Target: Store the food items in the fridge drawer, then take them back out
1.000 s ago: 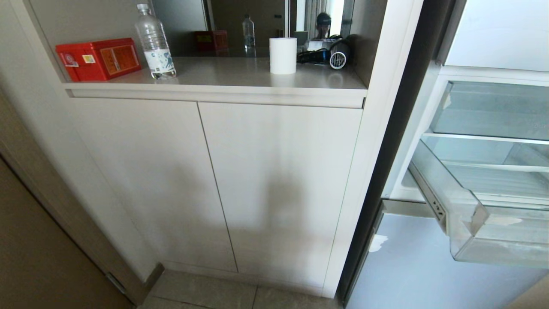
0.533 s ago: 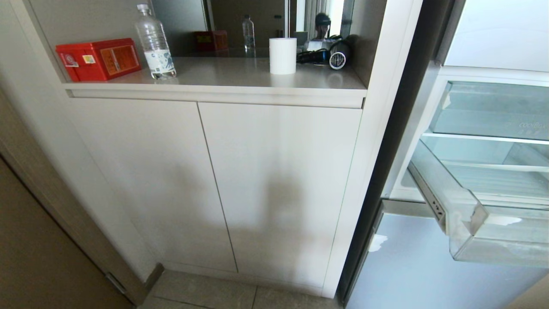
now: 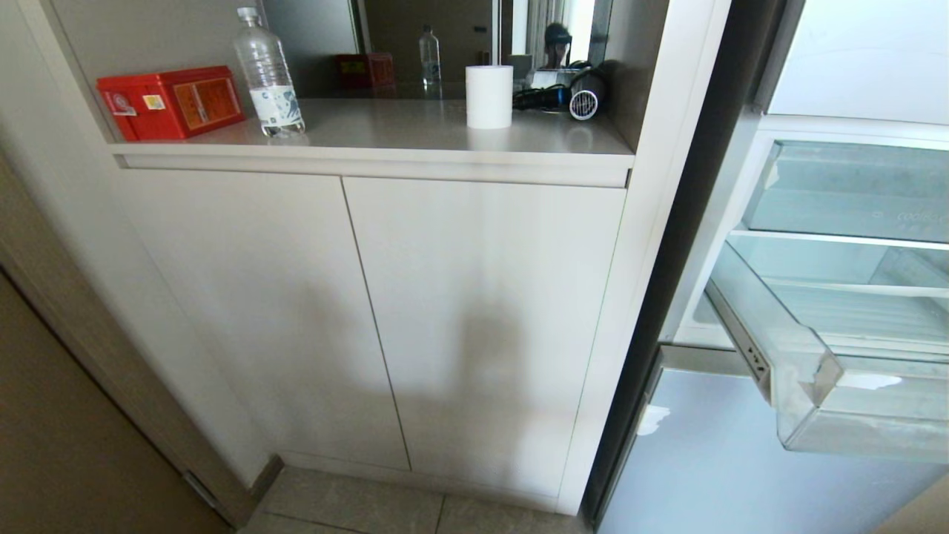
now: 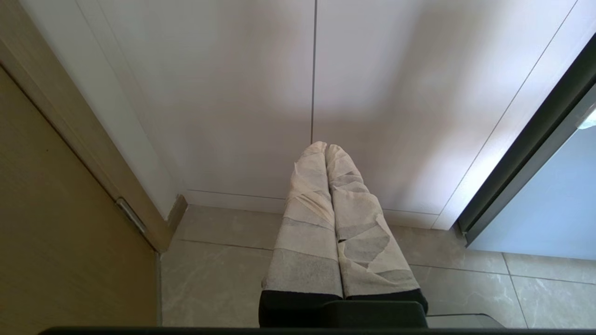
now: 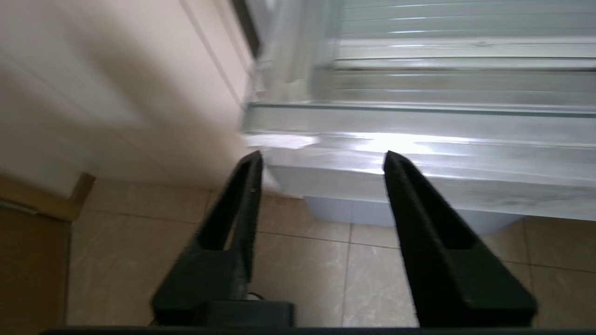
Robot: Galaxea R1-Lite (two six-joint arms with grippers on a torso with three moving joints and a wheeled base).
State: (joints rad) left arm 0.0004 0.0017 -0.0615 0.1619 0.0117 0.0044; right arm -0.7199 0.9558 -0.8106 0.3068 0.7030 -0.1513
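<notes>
The right hand (image 5: 321,158) hangs spread and empty just in front of the pulled-out fridge drawer (image 5: 419,153), above the floor tiles (image 5: 298,260); the left hand (image 4: 326,151) is pressed together by the cupboard doors (image 4: 233,93).

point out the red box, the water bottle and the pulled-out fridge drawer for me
red box (image 3: 170,102), head view, on its front face.
water bottle (image 3: 268,74), head view, on its clear body above the label.
fridge drawer (image 3: 867,434), head view, on its frosted front wall.
</notes>
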